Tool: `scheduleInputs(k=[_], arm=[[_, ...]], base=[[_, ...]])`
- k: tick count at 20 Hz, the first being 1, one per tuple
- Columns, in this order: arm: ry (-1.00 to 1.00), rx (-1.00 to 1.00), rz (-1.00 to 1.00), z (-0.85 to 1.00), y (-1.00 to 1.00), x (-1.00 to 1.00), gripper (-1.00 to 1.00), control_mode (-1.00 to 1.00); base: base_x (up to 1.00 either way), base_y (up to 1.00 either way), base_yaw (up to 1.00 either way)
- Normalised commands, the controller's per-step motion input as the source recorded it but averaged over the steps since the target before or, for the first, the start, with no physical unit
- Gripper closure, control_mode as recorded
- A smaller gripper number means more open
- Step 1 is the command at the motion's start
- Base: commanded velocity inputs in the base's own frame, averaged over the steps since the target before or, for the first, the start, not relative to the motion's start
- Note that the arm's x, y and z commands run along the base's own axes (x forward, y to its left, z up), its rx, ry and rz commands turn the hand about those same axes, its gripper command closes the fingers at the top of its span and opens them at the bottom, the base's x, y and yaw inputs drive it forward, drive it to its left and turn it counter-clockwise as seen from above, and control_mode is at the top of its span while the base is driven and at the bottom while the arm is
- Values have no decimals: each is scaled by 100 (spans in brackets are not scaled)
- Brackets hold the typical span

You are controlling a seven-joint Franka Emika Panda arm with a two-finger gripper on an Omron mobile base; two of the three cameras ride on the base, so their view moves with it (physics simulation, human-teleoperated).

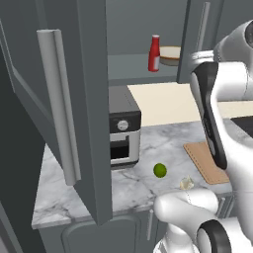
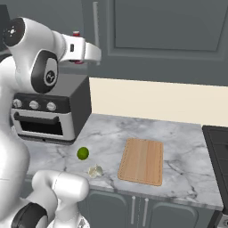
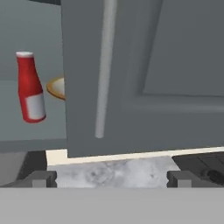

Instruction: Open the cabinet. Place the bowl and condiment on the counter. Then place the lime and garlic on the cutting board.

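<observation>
dark toaster oven (image 2: 49, 116) with three knobs and a glass door sitting at the left end, black stovetop (image 2: 218, 151) off at the right edge, cream backsplash (image 2: 156, 102) along the wall, grey lower cupboards (image 2: 133, 209) underneath

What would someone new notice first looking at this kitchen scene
The cabinet stands with its left door swung wide open toward the camera, and on the shelf inside are the red condiment and, beside it, the bowl. Below, on the marble counter, the bright green lime and the garlic lie left of the cutting board. The end effector is open, facing the right door.
</observation>
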Motion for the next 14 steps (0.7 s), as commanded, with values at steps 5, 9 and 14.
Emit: scheduleInputs(k=[5, 9, 14], arm=[[-1, 9, -4, -4, -21, 58, -100, -100], [-3, 10, 0, -11, -35, 61, -100, -100], [-7, 3, 2, -7, -4, 76, -100, -100]], base=[[0, 0, 0], [0, 0, 0], [0, 0, 0]])
